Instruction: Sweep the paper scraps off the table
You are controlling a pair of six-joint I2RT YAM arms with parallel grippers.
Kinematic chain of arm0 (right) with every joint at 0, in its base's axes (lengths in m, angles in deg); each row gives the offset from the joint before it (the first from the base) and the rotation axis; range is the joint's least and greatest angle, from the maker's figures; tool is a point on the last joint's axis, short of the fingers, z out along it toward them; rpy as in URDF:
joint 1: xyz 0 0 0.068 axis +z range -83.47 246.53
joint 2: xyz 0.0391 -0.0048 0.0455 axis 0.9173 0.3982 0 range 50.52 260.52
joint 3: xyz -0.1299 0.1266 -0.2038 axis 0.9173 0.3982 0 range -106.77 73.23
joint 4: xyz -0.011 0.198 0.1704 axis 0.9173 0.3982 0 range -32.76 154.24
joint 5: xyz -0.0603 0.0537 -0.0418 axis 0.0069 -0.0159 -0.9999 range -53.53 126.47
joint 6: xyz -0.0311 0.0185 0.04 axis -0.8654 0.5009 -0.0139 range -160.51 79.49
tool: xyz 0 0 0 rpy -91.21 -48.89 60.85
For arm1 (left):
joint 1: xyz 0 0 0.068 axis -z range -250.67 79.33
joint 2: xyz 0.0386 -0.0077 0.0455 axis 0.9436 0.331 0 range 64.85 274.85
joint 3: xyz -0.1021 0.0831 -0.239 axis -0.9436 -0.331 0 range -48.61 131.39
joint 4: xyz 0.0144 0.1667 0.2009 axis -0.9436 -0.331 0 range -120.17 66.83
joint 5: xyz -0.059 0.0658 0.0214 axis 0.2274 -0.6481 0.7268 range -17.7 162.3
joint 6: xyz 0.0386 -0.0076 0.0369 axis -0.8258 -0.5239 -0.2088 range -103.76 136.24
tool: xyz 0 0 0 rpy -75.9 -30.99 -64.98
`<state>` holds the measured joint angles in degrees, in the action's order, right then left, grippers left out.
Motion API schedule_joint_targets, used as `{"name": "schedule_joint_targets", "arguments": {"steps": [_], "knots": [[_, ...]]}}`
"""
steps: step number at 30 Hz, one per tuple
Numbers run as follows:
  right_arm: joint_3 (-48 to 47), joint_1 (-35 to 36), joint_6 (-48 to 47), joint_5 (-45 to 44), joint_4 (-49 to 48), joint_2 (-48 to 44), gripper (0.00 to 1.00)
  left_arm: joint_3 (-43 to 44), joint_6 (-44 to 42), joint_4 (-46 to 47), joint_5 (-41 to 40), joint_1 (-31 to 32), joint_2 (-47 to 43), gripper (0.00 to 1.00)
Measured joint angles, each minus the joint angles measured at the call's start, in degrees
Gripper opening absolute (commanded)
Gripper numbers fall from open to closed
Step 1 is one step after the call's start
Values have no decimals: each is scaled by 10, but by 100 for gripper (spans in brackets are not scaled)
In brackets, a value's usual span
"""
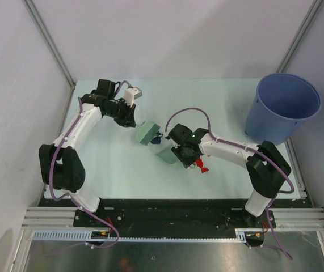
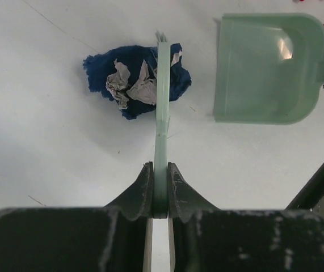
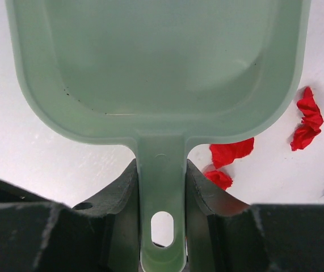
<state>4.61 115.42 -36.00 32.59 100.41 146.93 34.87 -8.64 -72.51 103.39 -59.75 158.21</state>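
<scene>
Mint-green dustpan [image 3: 156, 68] is held by its handle in the right gripper [image 3: 160, 170], jaws closed against both sides of the handle; pan is empty. Whether its lip touches the desk [image 2: 48, 158] cannot be told. Matching brush [image 2: 162, 113], seen edge-on as a thin strip, is pinched in the left gripper [image 2: 160, 170], jaws closed on it too. Brush tip sits over the blue scrap [image 2: 136, 79], a crumpled dark wad with white bits, lying on the desk near the dustpan's open mouth but apart from it. Bristle contact cannot be told. Red scraps [image 3: 230, 152] lie on the handle side of the pan, just beside the right gripper, so behind the mouth.

Step in hand looks like brushing the blue wad into the pan. To do it well, the pan lip should lie flat on the desk with the mouth facing the wad. The brush should land on the wad's far side and drag straight toward the mouth, slowly, since crumpled paper is light and may roll past the lip. The red ones probably need the pan turned or moved.

Room: plain grey walls [image 1: 179, 34] around. Desk is pale, smooth, matte. Blue bucket [image 1: 281, 107] stands at the far right corner, well apart from the scraps. Black-and-metal rail [image 1: 167, 209] runs along the near edge.
</scene>
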Motion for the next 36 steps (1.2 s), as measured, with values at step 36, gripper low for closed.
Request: {"name": "schedule_joint_targets", "arguments": {"steps": [36], "knots": [[-133, 0, -52, -52, -101, 178, 0, 8, 31, 70, 9, 16, 35, 0]]}}
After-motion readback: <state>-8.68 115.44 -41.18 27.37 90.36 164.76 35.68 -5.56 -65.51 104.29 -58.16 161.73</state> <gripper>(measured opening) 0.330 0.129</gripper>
